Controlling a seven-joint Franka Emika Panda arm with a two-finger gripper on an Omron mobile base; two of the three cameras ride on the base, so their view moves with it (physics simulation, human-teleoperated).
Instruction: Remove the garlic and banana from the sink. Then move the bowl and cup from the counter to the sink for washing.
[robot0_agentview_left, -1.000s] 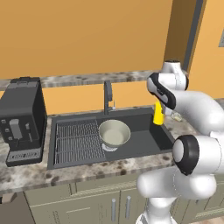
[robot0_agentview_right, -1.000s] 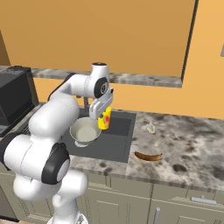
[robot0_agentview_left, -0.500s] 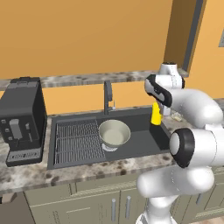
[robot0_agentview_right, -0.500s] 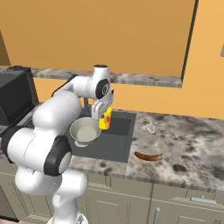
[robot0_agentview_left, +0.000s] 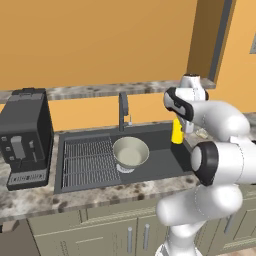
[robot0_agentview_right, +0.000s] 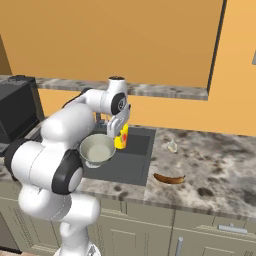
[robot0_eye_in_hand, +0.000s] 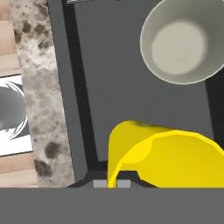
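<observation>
The yellow cup (robot0_agentview_left: 177, 132) hangs in the air over the sink (robot0_agentview_left: 165, 165), near the sink's right edge. The gripper (robot0_agentview_right: 121, 131) is pinched tight on the cup's rim and holds it up. In the hand view the cup (robot0_eye_in_hand: 170, 155) sits at about 5 o'clock, with its open mouth facing the camera, and the rim goes down between the two dark finger tips.

The bowl (robot0_agentview_left: 131, 152) is already in the sink, right side up, near the middle. From the cup it lies at about 8 o'clock in the left base view. In the hand view the bowl (robot0_eye_in_hand: 183, 43) is at 1 o'clock, apart from the cup.

The banana (robot0_agentview_right: 169, 178) lies on the speckled counter (robot0_agentview_right: 210, 165), at 4 o'clock from the cup. The garlic (robot0_agentview_right: 172, 146) rests on the counter too, just beside the sink's right rim.

A faucet (robot0_agentview_left: 123, 107) stands behind the sink. A black coffee machine (robot0_agentview_left: 25, 135) sits at 9 o'clock, past the wire rack (robot0_agentview_left: 89, 160).
</observation>
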